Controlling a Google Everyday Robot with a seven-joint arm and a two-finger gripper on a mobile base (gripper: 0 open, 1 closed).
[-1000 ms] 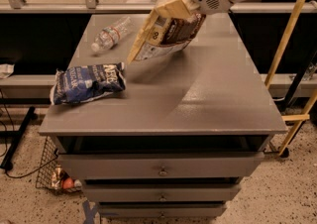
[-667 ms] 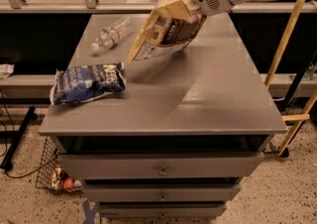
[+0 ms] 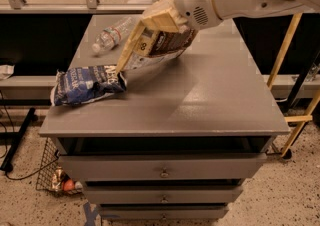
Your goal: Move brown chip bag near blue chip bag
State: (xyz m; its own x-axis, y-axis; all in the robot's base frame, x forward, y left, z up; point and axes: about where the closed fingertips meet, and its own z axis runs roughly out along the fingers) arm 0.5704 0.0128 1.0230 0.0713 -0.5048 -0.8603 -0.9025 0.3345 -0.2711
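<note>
The brown chip bag hangs tilted in the air over the left middle of the grey table, its whitish lower end pointing down toward the blue bag. My gripper holds it between its tan fingers, shut on it. The blue chip bag lies flat near the table's left front edge. The brown bag's lower tip is just above and right of the blue bag's right end.
A clear plastic bottle lies on its side at the back left of the table. Drawers sit below the top. A wire basket stands on the floor at left, a yellow frame at right.
The brown bag, held in my gripper, has moved down and left toward the blue bag. The blue bag and bottle have not moved.
</note>
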